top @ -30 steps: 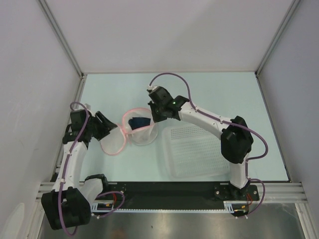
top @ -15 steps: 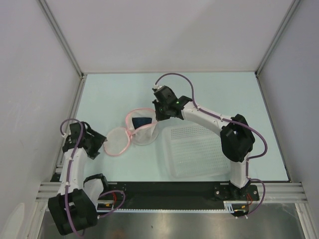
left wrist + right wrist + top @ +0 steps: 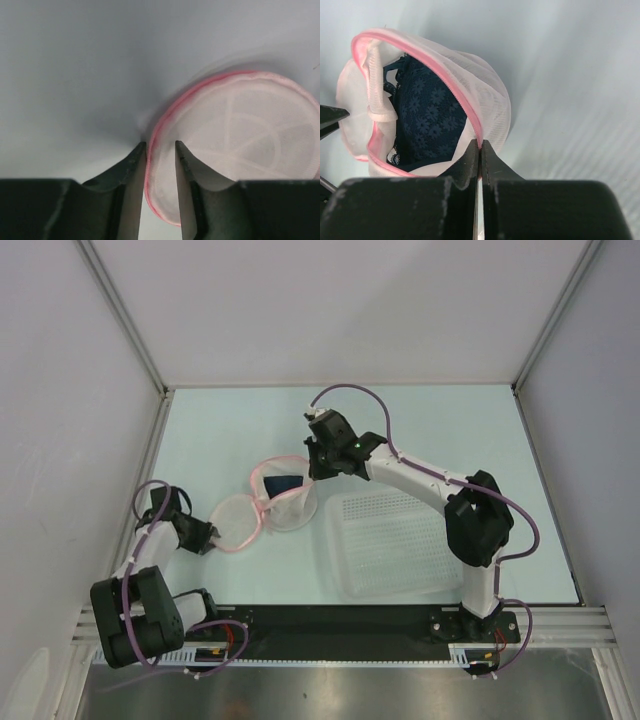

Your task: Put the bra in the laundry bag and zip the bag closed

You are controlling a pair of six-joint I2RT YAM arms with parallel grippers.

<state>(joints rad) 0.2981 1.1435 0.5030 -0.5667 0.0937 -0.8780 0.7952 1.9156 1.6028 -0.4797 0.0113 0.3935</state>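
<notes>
The laundry bag (image 3: pixel 285 502) stands open on the table, its round lid (image 3: pixel 238 523) lying flat to the left. The dark navy bra (image 3: pixel 285 483) sits inside the bag and shows in the right wrist view (image 3: pixel 427 120). My right gripper (image 3: pixel 316 468) is shut on the bag's pink rim (image 3: pixel 470 112) at its far right side. My left gripper (image 3: pixel 205 536) is at the lid's left edge. In the left wrist view its jaws (image 3: pixel 160 145) stand slightly apart with the lid's pink rim (image 3: pixel 152 150) between them.
A white perforated plastic basket (image 3: pixel 390 545) lies on the table right of the bag, under the right arm. The enclosure's white walls border the table on the left, far and right sides.
The left arm has drawn back toward the near left. The lid, held raised a second ago, now lies flat. The right gripper has stayed on the bag's rim.
</notes>
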